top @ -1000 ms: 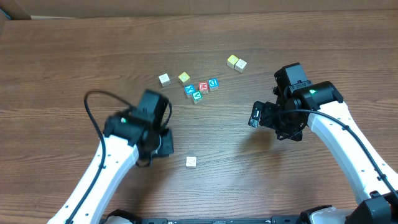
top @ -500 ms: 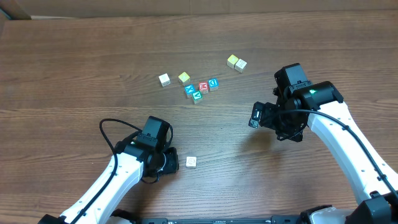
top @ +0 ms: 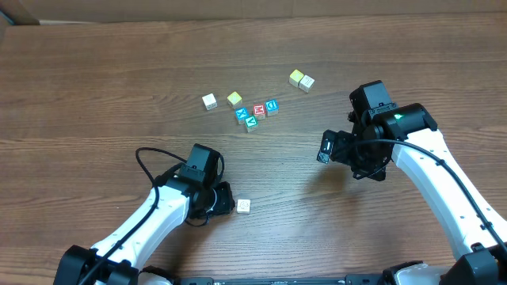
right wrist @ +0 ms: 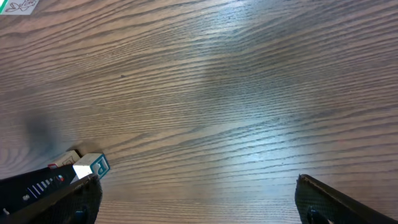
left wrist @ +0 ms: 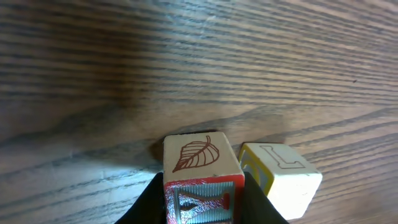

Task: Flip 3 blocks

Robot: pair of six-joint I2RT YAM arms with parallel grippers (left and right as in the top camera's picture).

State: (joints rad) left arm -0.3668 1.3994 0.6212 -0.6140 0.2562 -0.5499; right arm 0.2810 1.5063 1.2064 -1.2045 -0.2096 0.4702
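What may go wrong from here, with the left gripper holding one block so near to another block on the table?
1. The left gripper is shut on the leaf-faced block, close beside the whitish L block; turning or releasing it may knock that neighbour away.
2. The fingers seem to hold only the block's near end, so it might slip or rotate during the flip.

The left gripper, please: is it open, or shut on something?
Shut: the left gripper clamps the leaf-topped block, its fingers against both sides in the left wrist view.
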